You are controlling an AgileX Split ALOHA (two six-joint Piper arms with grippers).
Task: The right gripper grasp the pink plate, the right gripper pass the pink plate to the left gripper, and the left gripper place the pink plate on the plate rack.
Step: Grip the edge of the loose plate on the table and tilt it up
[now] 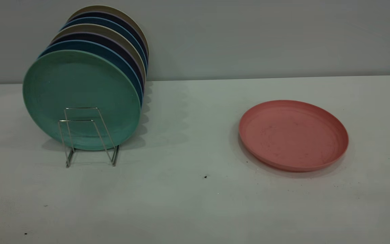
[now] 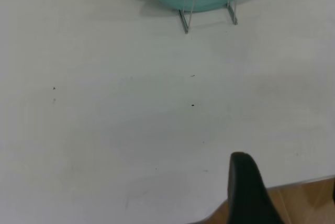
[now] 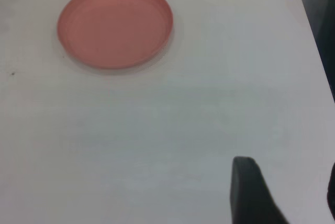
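A pale grey-white matte table (image 1: 195,203) carried everything, its top running back to a plain grey wall. On its left part stood a thin silver wire plate rack (image 1: 88,135), its feet resting directly on the tabletop, with a row of round plates upright in it; the nearest was a teal-green plate (image 1: 80,91), and blue, dark and beige ones stood behind. Well apart to the right, a round salmon-pink matte plate (image 1: 293,135) with a low upturned rim lay flat on the surface, face up. A few small dark specks (image 1: 205,176) dotted the near part of the table between them.
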